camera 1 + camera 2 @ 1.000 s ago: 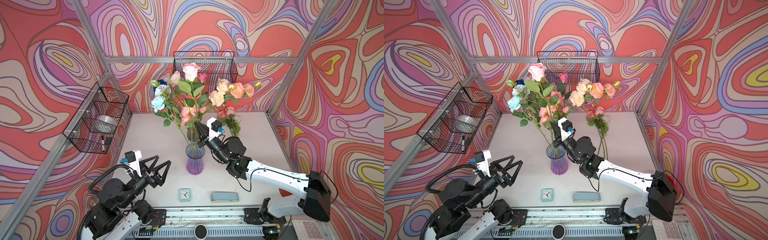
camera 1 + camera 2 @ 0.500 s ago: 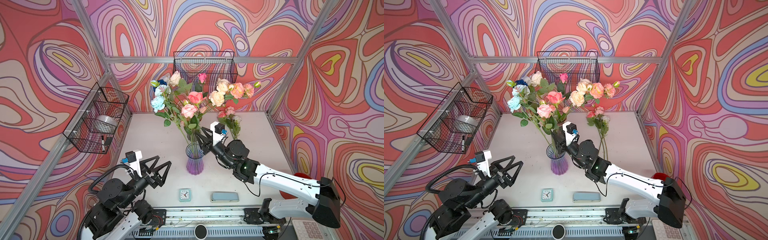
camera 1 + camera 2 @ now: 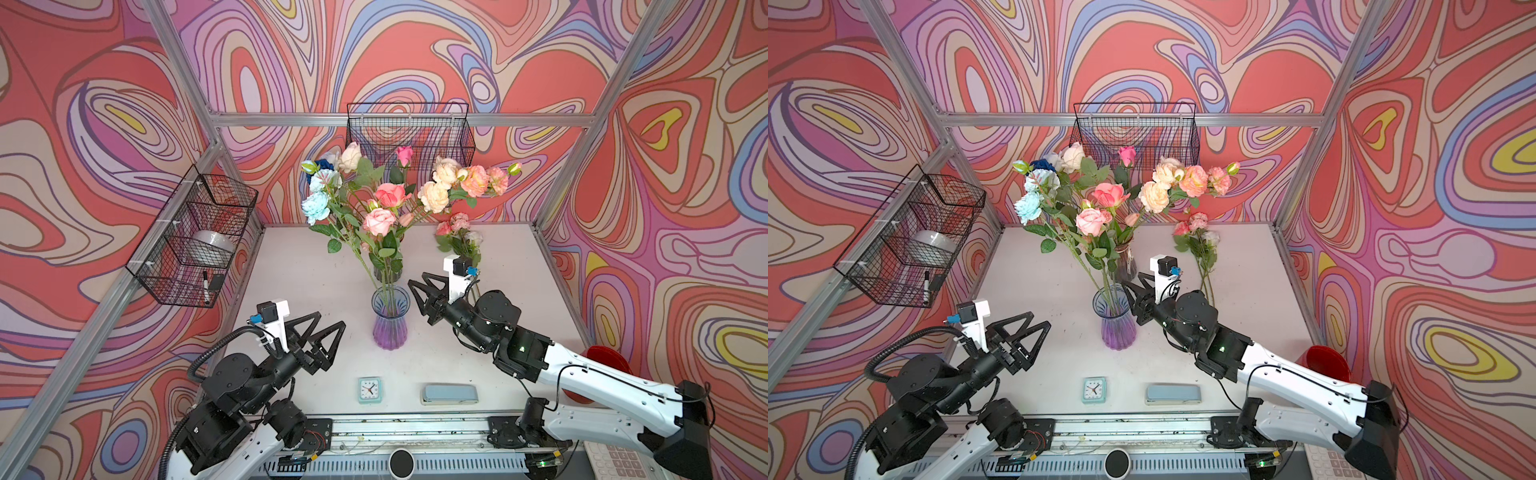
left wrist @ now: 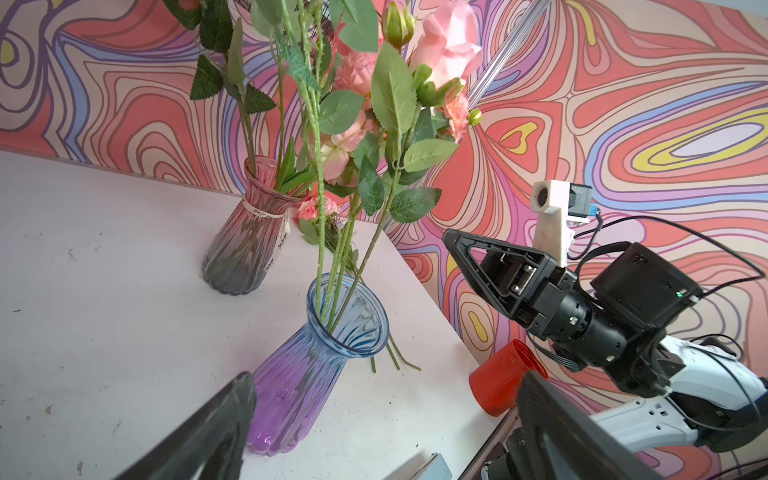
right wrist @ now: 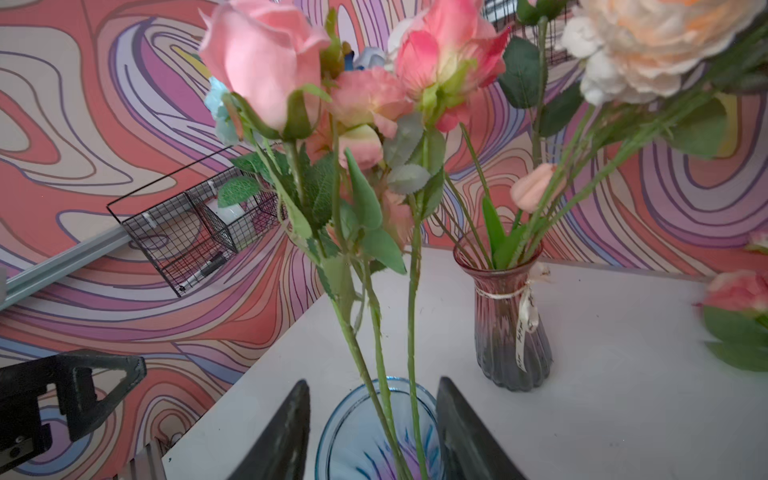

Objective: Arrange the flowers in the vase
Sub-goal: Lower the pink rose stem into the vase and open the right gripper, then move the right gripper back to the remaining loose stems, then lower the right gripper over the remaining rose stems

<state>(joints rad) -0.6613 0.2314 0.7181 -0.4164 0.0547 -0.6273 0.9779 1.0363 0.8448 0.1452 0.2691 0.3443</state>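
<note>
The flowers (image 3: 380, 220), pink roses on long, leafy green stems, stand in the blue-purple vase (image 3: 389, 328) at the middle of the table (image 3: 299, 282). Peach and cream ones fill a pink-grey vase (image 4: 241, 249) behind. The right gripper (image 3: 417, 277) and the left gripper (image 3: 332, 319) have their jaws parted and hold nothing.

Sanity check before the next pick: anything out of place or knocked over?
Several pink and white flowers lie flat on the table, toward the back right, outside both vases. Purple vase and pink vase stand upright. Nothing spilled.

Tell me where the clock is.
In both top views the clock lies front centre, left of the pale blue case, in front of the purple vase.
</note>
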